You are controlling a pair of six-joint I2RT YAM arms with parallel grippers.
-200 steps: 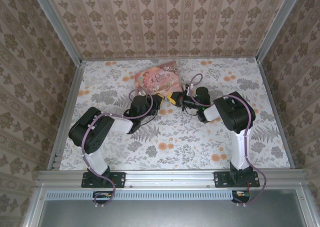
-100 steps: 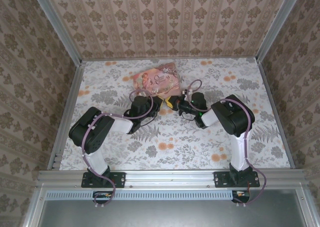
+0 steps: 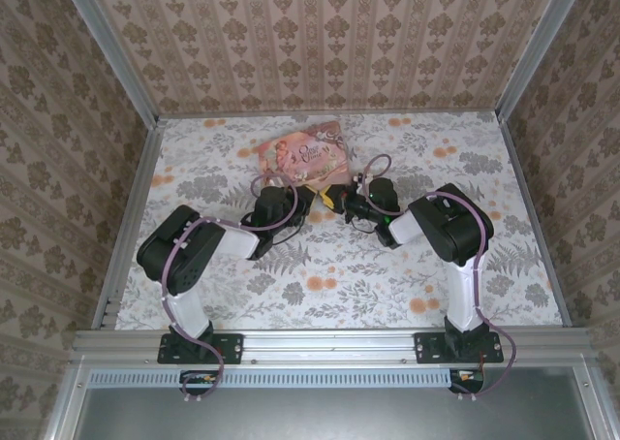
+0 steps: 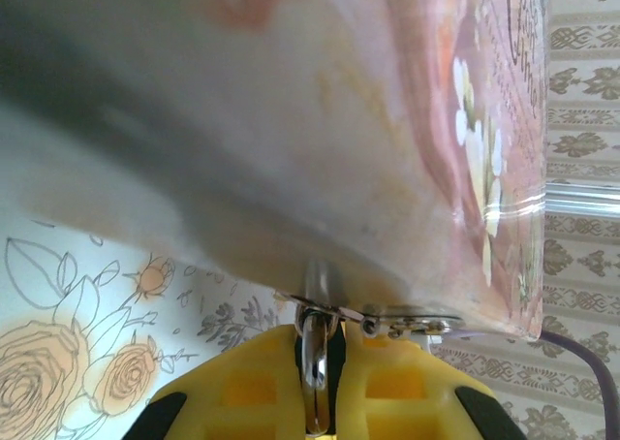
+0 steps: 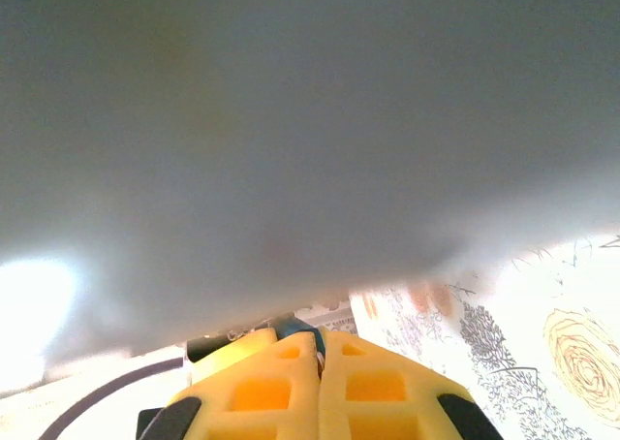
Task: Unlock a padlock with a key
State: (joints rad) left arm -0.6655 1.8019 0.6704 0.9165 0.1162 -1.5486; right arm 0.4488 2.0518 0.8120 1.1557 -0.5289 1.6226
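Note:
In the left wrist view my left gripper (image 4: 318, 341) is shut on the padlock's silvery shackle (image 4: 317, 377), which hangs from a metal hasp (image 4: 397, 320) on the pink tin (image 4: 407, 120). My right gripper (image 5: 319, 341) is shut too, with a thin pale sliver, the key (image 5: 319, 360), pinched at its tips. Just beyond those tips shows the padlock's teal-blue body (image 5: 295, 328). From above, the left gripper (image 3: 312, 194) and the right gripper (image 3: 341, 202) meet tip to tip at the tin's near edge, and the padlock itself is hidden between them.
The pink illustrated tin (image 3: 308, 151) lies at the middle back of the flowered table (image 3: 320, 275). Its blurred side (image 5: 291, 120) looms close over the right fingers. Patterned walls close in the back and both sides. Open table lies in front of both arms.
The right gripper has moved only slightly, still up against the left gripper at the tin's edge. The tin has shifted slightly left. Both grippers stayed shut.

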